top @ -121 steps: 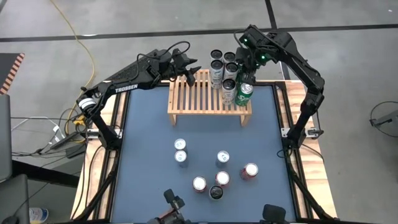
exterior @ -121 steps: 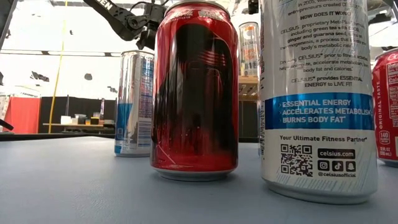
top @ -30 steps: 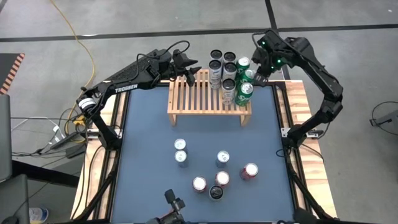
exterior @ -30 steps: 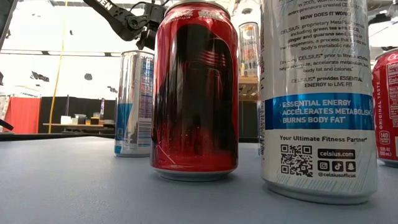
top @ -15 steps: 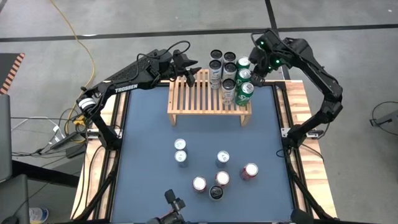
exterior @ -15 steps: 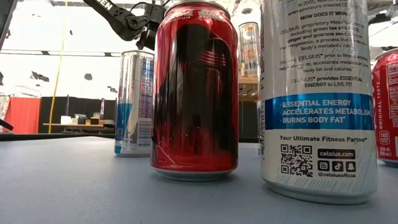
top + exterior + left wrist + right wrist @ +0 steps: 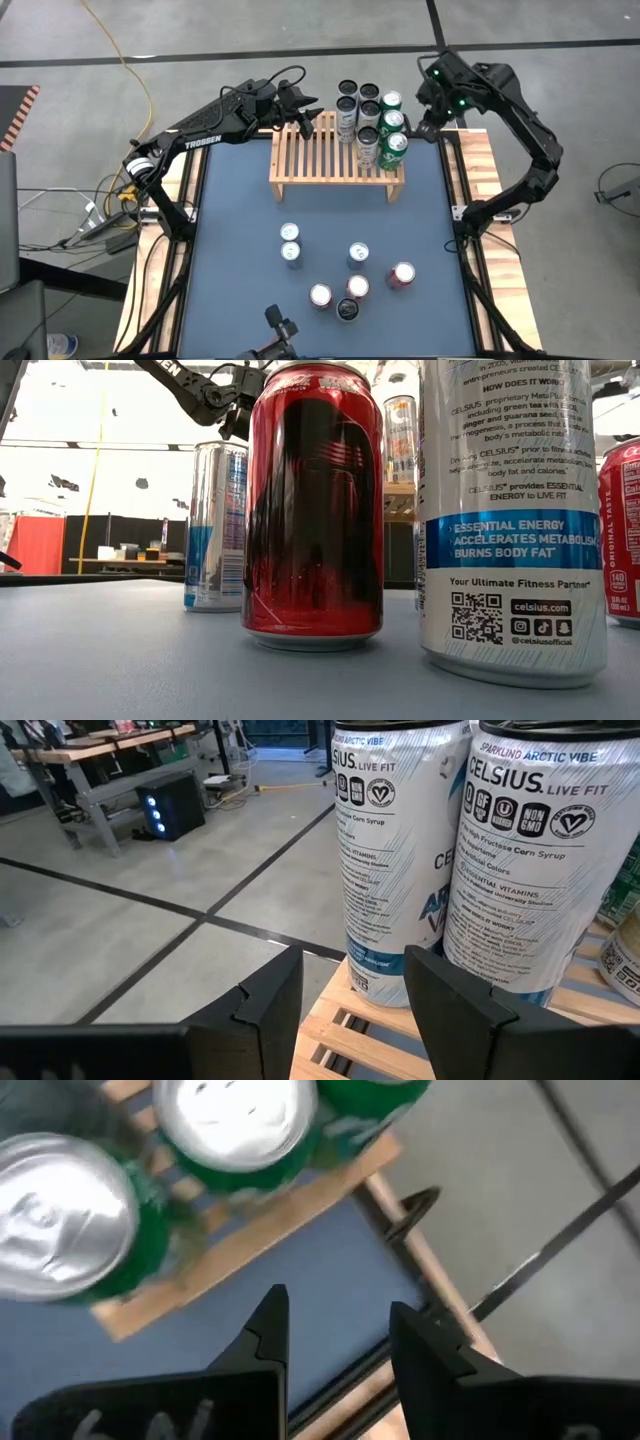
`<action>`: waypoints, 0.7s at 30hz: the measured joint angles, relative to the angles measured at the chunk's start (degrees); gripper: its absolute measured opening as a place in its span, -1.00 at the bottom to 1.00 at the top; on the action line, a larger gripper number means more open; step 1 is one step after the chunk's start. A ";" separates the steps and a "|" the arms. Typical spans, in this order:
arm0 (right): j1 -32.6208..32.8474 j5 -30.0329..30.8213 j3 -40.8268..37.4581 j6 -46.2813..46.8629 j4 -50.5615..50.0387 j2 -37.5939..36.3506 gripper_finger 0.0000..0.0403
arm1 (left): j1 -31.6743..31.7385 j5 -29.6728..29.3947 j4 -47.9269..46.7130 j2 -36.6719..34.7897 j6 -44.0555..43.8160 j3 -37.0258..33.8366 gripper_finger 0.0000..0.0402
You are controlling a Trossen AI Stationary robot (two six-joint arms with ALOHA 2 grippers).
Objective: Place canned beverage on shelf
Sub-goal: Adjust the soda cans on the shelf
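Observation:
The light-wood shelf (image 7: 337,155) stands at the table's far side. Its right end carries several white and dark cans (image 7: 349,112) and three green cans (image 7: 392,122), all upright on the slats. My right gripper (image 7: 432,118) hangs open and empty just past the shelf's right end; its wrist view shows two green can tops (image 7: 235,1125) ahead of the gripper (image 7: 335,1330). My left gripper (image 7: 305,115) stays open and level over the shelf's far left part. It (image 7: 355,995) faces two white cans (image 7: 395,850) without touching them.
Several loose cans stand upright on the blue mat near the front, among them a red one (image 7: 401,274) and a dark one (image 7: 347,310). In the low view a red can (image 7: 315,510) and a white can (image 7: 510,510) fill the foreground. The shelf's left slats (image 7: 300,150) are bare.
My right gripper has drawn back from the green cans toward the table's right edge, its fingers still apart. The three green cans stay upright on the shelf.

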 joint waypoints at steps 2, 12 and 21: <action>1.21 -1.37 -0.29 1.70 0.09 -0.59 -0.43 | 0.00 0.00 -0.01 0.00 -0.03 0.00 -0.18; 10.33 -1.17 -11.15 8.19 0.78 -4.99 -0.43 | 0.00 0.00 0.02 0.00 -0.86 0.00 -0.18; 12.76 -1.14 -17.53 9.29 4.85 -4.21 -0.43 | 0.00 0.00 0.00 0.00 -0.85 0.00 -0.18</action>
